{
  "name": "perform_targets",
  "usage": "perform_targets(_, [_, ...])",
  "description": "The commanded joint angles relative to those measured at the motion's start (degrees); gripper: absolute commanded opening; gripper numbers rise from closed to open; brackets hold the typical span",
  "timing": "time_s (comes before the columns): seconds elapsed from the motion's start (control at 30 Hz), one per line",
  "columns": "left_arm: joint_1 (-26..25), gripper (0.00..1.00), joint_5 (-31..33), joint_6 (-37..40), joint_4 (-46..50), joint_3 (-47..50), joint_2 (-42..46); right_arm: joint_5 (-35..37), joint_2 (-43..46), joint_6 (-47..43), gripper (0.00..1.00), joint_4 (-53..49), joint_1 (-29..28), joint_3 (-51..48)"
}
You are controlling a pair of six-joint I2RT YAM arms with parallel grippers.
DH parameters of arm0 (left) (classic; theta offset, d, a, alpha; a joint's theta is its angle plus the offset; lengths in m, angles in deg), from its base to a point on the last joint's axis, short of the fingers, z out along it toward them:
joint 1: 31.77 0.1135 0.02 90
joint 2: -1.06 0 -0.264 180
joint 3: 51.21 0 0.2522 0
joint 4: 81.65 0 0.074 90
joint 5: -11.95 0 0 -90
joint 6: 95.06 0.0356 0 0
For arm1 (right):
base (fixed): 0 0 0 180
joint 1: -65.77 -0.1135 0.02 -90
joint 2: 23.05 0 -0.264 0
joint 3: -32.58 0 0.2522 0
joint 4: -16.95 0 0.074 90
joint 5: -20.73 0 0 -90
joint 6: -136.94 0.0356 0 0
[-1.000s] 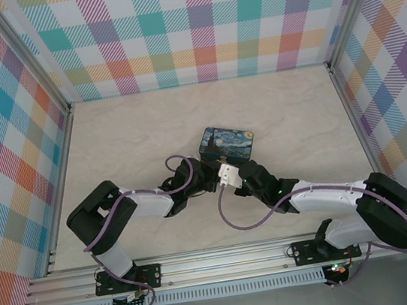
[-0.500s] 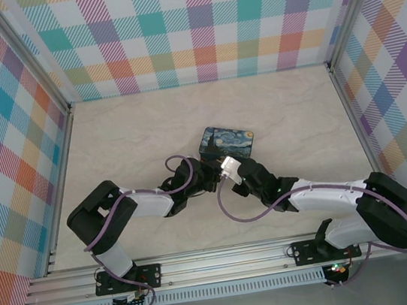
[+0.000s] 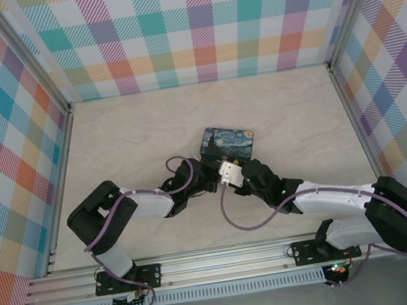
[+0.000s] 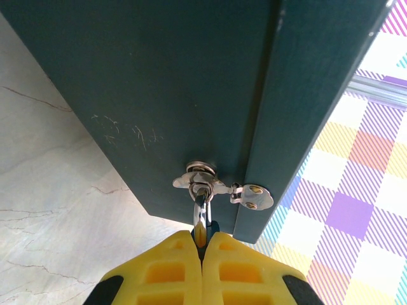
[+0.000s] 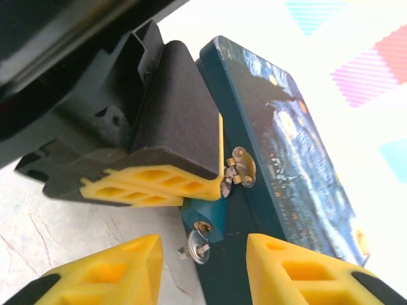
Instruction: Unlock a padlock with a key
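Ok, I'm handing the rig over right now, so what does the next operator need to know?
Left gripper: shut on the small teal-bodied padlock. Its thin silvery shackle runs through the metal hasp of the dark blue painted box.
Right gripper: open, with a finger on either side of the tiny silvery metal key and not touching it.
Done: the key looks seated in the padlock's keyhole.
Left: turn the key and free the shackle from the hasp. I can't tell whether the key has been turned.

L tool [image 3: 208,173] & R tool [image 3: 226,169] meet at box's [image 3: 226,140] near side.
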Motion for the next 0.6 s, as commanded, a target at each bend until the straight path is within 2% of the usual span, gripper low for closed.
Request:
perform_targets(0.0, [-0.1, 0.0, -0.1, -1.0, -4.2, 0.2, 1.6, -0.9, 2.9, -6.3, 0.4, 1.6, -0.3, -2.7])
perform_targets(0.13, [-0.1, 0.0, -0.1, -1.0, -4.2, 0.3, 1.6, -0.9, 4.3, -8.9, 0.4, 1.3, -0.3, -3.8])
perform_targets(0.57, [0.0, 0.0, -0.6, -1.0, -4.2, -0.1, 1.4, -0.5, -3.3, -11.9, 0.32, 8.1, -0.6, -1.8])
